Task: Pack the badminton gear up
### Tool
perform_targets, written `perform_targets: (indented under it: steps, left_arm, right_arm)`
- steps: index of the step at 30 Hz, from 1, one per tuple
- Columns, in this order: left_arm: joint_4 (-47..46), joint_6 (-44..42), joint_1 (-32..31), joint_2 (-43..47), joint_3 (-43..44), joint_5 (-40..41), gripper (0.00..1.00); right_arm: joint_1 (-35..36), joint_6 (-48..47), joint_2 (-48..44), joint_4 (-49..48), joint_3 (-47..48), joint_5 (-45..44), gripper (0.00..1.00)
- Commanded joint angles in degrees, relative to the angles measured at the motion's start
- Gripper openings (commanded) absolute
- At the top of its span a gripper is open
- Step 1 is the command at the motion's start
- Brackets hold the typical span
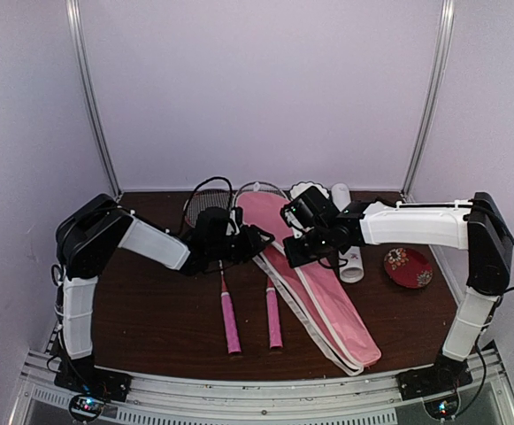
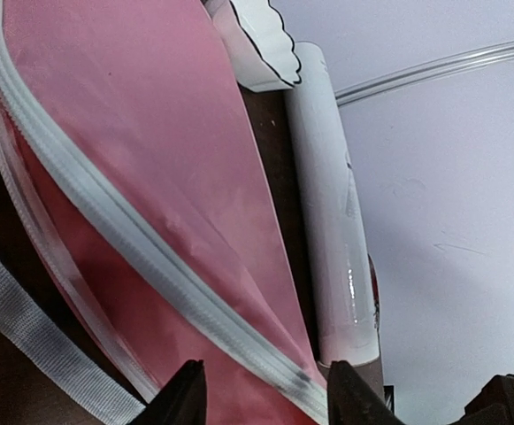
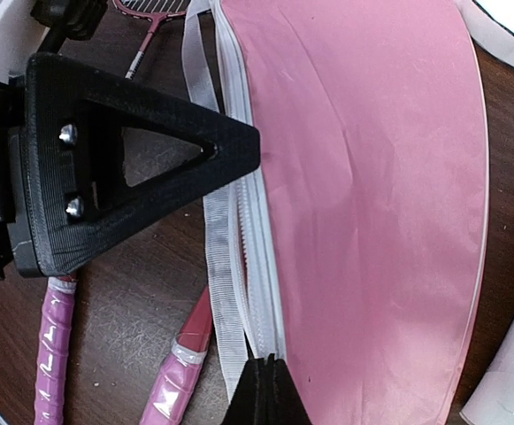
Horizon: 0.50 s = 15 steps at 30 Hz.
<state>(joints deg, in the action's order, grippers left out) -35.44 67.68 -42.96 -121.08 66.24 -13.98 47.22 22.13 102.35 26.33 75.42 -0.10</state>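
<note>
Left arm (image 1: 150,241): bent, reaching inward
Left gripper (image 2: 270,398): fingers apart
Right arm (image 1: 416,226): bent, reaching inward
Right gripper (image 3: 265,385): fingers closed

Brown table (image 1: 150,310): rackets (image 1: 230,323), pink cover (image 1: 327,301), tube (image 1: 354,266), dish (image 1: 408,267).

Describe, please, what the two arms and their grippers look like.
The left arm and right arm have white shells between black joint housings, with thin black cables alongside. The left gripper and right gripper are black, their fingers tapering to points.
</note>
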Motion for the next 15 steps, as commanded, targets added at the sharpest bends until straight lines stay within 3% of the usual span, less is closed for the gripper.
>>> perform_targets:
  steps: [1,7,11,15]
  left_arm:
    - [-2.7,0.5,0.1,-0.4,2.6,-0.4,0.41]
    - [-3.5,-0.7,0.1,-0.1,4.5,-2.2,0.02]
    - [-3.5,-0.9,0.1,0.4,4.8,-2.5,0.0]
    - [-3.1,-0.8,0.1,1.1,4.4,-1.9,0.0]
  right_arm:
    - [0.1,-1.4,-0.5,-1.1,1.2,-0.1,0.0]
    - [0.1,-2.4,-1.1,-2.6,-1.3,0.7,0.05]
    - [0.1,-3.3,-0.9,-3.4,-3.0,-0.1,0.12]
    - [0.3,-3.4,0.1,-3.6,-3.1,-1.0,0.37]
